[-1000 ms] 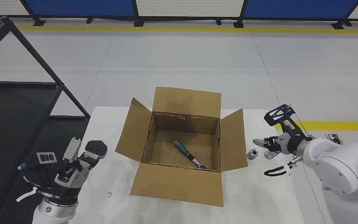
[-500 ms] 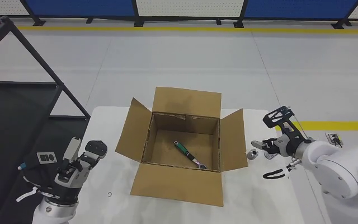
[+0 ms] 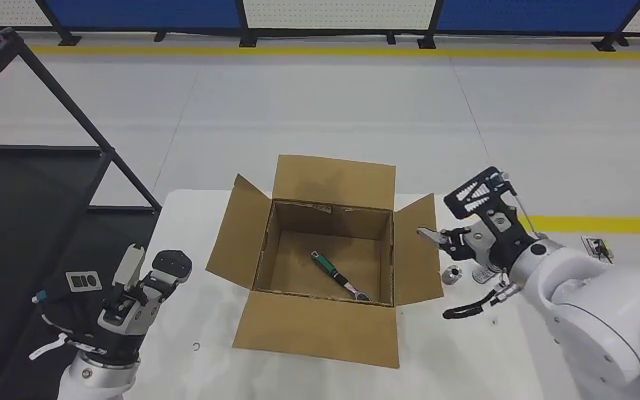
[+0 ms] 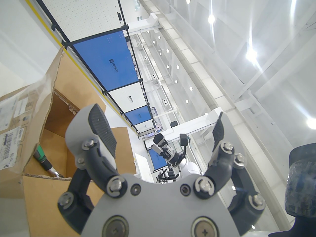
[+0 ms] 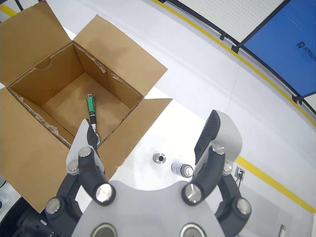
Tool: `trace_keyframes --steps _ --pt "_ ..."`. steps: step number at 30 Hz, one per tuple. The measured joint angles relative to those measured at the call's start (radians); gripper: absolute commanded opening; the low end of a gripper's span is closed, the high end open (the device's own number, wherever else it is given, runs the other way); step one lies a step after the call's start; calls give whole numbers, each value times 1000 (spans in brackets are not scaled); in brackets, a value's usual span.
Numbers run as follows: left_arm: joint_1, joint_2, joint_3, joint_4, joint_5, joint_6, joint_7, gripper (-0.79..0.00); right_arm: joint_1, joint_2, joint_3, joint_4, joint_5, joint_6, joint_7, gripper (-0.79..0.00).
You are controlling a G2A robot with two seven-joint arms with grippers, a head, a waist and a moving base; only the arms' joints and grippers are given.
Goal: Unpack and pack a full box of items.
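An open cardboard box [image 3: 300, 330] stands mid-table with all flaps spread. Inside it lies a green-handled ratchet wrench [image 3: 335, 275], also seen on the box floor [image 5: 90, 107] and past the torn flap [image 4: 42, 159]. My right gripper [image 3: 442, 218] hangs open and empty just beyond the box's right flap [image 5: 138, 124], above the table; nothing lies between its fingers [image 5: 150, 127]. My left gripper [image 3: 150, 275] is held high over the table's left side, open and empty [image 4: 160, 129], pointing up past the box [image 4: 49, 99].
A small metal socket [image 3: 452, 275] [image 5: 160, 158] and a small white canister [image 5: 181, 168] sit on the white table [image 3: 200, 220] right of the box. A black metal rack [image 3: 60, 170] stands off the table's left edge.
My right gripper has swung left toward the box's right flap and risen, leaving the socket behind it. The left arm, box and wrench have not moved.
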Motion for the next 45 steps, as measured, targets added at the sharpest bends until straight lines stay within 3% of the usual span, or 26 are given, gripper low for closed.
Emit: trace_keyframes --steps 7,15,28,32,45 --pt "0 0 0 0 0 0 0 0 263 -53 -288 178 22 83 50 0" --pt "0 0 0 0 0 0 0 0 481 -137 -529 497 255 63 10 0" --pt "0 0 0 0 0 0 0 0 495 -145 -557 527 252 71 21 0" --pt "0 0 0 0 0 0 0 0 477 -150 -585 536 260 11 38 0" --pt "0 0 0 0 0 0 0 0 631 -275 -796 814 383 5 39 0"
